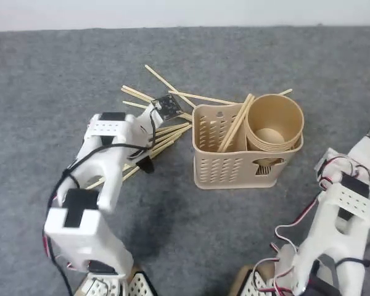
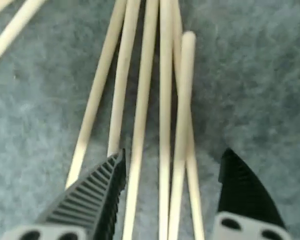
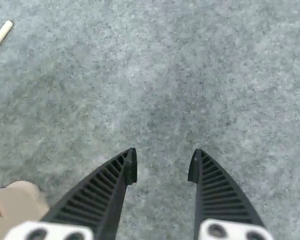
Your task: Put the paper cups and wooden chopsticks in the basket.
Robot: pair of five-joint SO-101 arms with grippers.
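Paper cups [image 1: 274, 126] sit stacked in one compartment of the basket [image 1: 228, 166], and a few chopsticks [image 1: 234, 126] lean in the compartment beside them, so that part looks done. Many loose chopsticks [image 1: 172, 131] lie on the desk [image 1: 191, 234] left of the basket and behind it. Left hand [image 2: 174, 154] is wide open over a bundle of these, gripping nothing yet. Right hand [image 3: 164, 160], partly open and empty, is over bare desk.

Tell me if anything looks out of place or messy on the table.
Yes: loose wooden chopsticks lie scattered and crisscrossed on the grey mat beside the basket, not in it. The open left tool hangs over them. The paper cups sit nested inside the basket.
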